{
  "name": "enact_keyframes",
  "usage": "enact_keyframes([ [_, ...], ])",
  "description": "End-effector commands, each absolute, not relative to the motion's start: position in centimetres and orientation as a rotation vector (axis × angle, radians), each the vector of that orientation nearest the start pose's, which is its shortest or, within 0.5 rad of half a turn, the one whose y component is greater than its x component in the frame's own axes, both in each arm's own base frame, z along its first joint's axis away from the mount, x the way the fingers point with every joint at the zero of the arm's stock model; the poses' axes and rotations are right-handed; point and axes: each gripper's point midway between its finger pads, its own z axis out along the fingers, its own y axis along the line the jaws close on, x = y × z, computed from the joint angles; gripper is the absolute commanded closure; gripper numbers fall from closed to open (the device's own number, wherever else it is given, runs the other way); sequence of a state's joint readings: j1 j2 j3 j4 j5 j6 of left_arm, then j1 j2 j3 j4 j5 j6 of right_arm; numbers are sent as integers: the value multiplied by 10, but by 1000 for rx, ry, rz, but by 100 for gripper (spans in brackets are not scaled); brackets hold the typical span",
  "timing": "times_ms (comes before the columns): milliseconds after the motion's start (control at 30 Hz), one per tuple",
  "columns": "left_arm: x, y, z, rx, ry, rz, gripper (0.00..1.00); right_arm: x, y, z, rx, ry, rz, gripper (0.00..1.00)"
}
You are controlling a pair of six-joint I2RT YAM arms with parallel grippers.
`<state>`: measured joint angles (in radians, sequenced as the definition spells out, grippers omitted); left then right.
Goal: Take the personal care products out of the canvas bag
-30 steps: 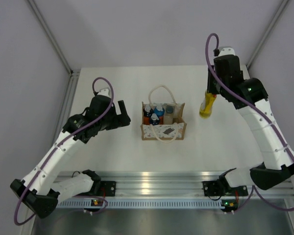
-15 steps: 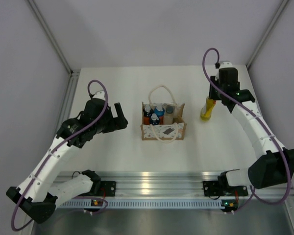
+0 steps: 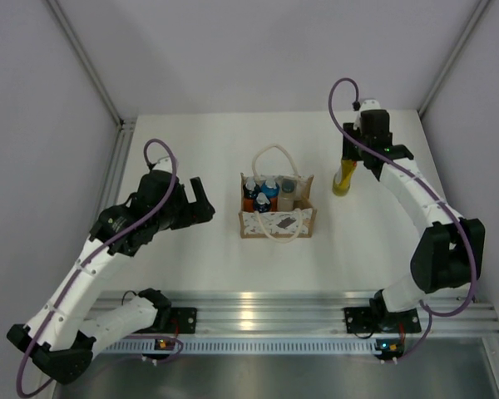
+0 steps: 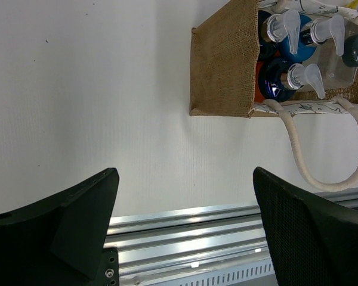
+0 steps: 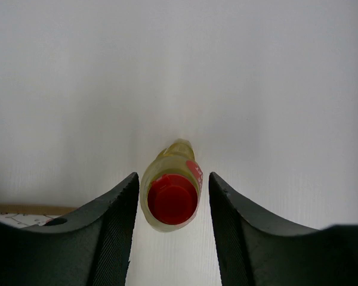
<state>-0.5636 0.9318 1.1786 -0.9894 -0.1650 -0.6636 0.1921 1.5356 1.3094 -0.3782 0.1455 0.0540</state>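
Top external view: the white bench (image 3: 191,141) carries everything, and the two arms reach in from its near edge, one on each side of the work. The left arm (image 3: 100,253) is bent toward the canvas bag (image 3: 277,223), which stands upright mid-bench with its rope handles (image 3: 272,158) flopped outward, leaving the mouth clear for reaching in. The right arm (image 3: 416,195) stretches to the far right, well apart from the bag, probably to give removed items their own spot. The left tool (image 4: 185,226) hovers high just beside the bag's burlap side with its fingers spread wide and nothing between them, seemingly ready for the next pick. The right tool (image 5: 173,176) points down over the yellow bottle (image 5: 170,158), which stands on the bench; the fingers flank it closely, but whether they press on it or stand just off it I cannot tell. In the bag sit the orange bottles (image 3: 258,193) with blue tops and the whitish bottle (image 3: 288,193), so by my judgement one of five is out.
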Motion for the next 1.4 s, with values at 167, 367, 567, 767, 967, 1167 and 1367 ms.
enact_keyframes([
  [167,215,-135,260,-228,2315,-468,1,453,57,272,-63,1988,-4,38],
  [367,220,-140,260,-242,2330,-474,1,416,76,347,-133,1914,68,25],
  [567,225,-139,247,-289,2361,-435,2,359,135,356,-153,1923,222,25],
  [767,229,-142,239,-311,2389,-415,2,321,181,320,38,2057,286,36],
  [967,226,-141,236,-304,2395,-418,1,310,219,266,39,2213,253,37],
  [1167,220,-137,226,-295,2413,-400,1,316,234,229,21,2324,182,38],
  [1367,215,-132,219,-300,2418,-384,1,312,254,197,-10,2410,178,39],
])
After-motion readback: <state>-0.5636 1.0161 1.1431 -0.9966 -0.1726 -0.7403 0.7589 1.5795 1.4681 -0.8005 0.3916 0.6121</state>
